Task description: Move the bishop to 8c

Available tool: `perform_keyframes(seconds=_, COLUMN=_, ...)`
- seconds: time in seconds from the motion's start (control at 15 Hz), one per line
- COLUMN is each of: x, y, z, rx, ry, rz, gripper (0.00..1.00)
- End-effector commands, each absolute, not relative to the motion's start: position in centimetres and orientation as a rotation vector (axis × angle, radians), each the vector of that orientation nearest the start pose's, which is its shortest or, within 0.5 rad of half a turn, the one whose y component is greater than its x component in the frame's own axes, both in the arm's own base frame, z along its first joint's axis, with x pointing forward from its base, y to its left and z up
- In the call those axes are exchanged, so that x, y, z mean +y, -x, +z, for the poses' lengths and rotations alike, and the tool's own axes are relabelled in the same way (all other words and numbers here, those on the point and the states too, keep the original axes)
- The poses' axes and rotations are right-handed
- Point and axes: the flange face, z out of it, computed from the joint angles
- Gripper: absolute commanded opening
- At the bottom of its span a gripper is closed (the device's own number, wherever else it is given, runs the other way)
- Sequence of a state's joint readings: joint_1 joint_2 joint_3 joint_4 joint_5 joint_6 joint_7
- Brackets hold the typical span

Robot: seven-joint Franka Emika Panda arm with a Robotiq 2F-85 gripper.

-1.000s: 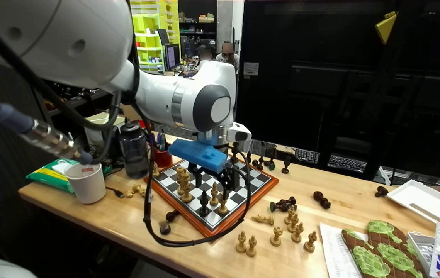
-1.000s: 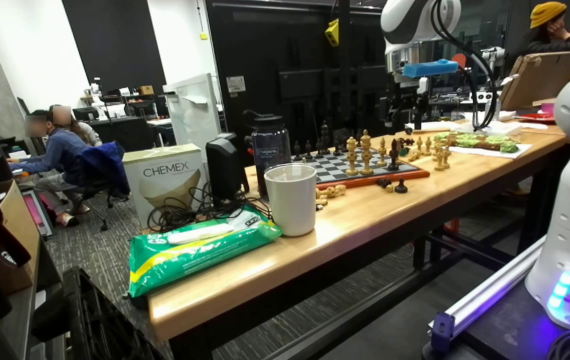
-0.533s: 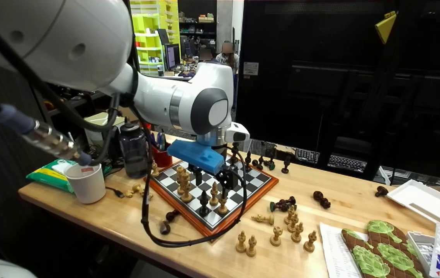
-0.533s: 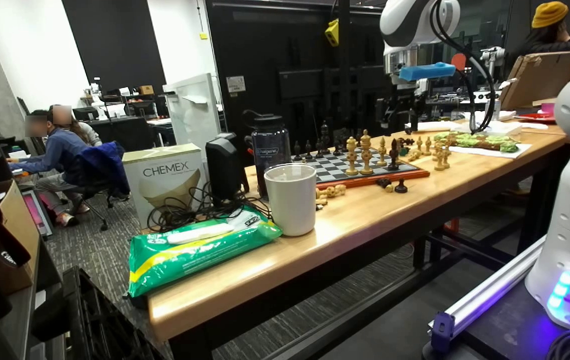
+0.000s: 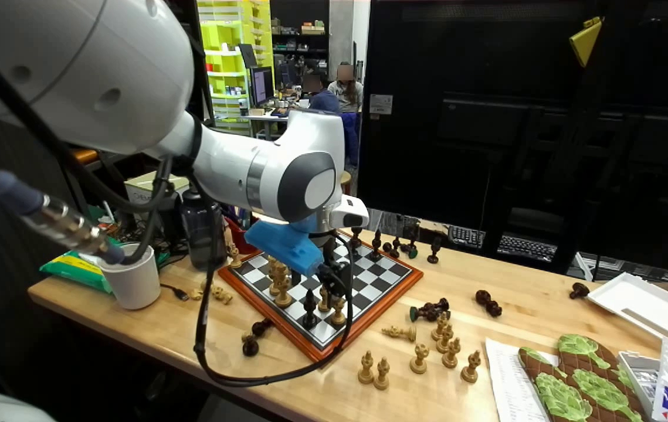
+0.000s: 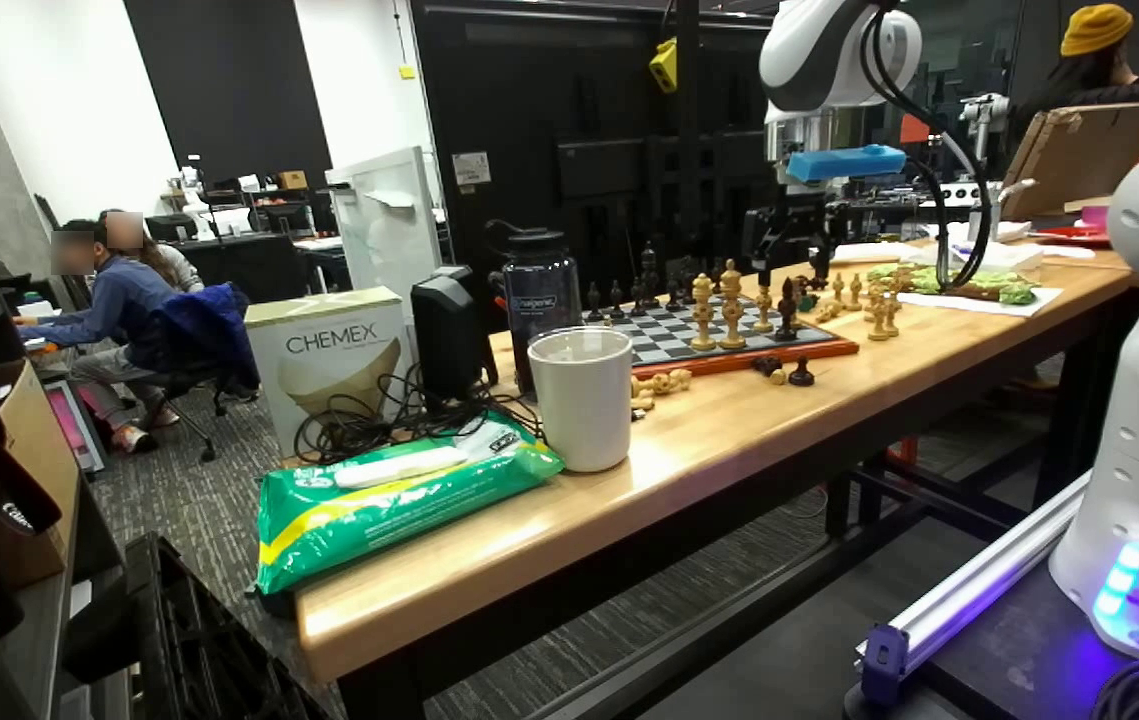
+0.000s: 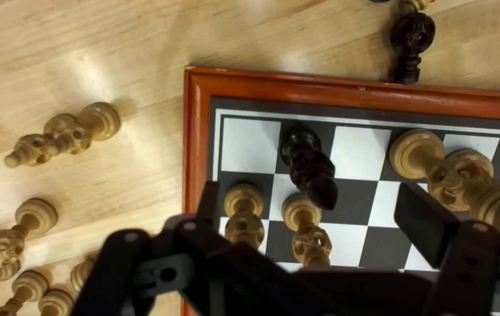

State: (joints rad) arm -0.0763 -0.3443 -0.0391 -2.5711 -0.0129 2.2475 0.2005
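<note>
Target uncertain, likely dark bishop (image 7: 311, 171) or light bishop (image 7: 307, 230) | both are stood on adjoining chessboard (image 7: 320, 90) squares near a corner | gripper (image 7: 313, 210) is parted wide, presumably so either can be straddled

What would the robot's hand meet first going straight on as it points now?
Likely the dark chess piece, seen between the fingers of the open hand in the wrist view; depth is unclear, so a light piece near it could come first.

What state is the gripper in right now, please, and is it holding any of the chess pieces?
Gripper: open, its jaws wide apart in the wrist view, holding nothing.
</note>
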Motion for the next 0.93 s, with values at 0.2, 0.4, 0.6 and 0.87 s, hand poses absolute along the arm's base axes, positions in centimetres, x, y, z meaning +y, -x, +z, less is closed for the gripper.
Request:
perform_keyframes(seconds=0.2, x=-4.1, y=-40.2, z=37.6, rx=0.554, ry=3.068, rz=-0.061, gripper=1.0)
perform_keyframes(seconds=0.4, x=-4.0, y=-40.1, z=37.1, rx=0.552, ry=3.067, rz=-0.055, gripper=0.74)
perform_keyframes(seconds=0.6, x=-3.9, y=-40.1, z=36.9, rx=0.544, ry=3.07, rz=-0.055, gripper=0.52)
perform_keyframes(seconds=0.87, x=-3.8, y=-40.1, z=36.5, rx=0.535, ry=3.075, rz=-0.039, gripper=0.22)
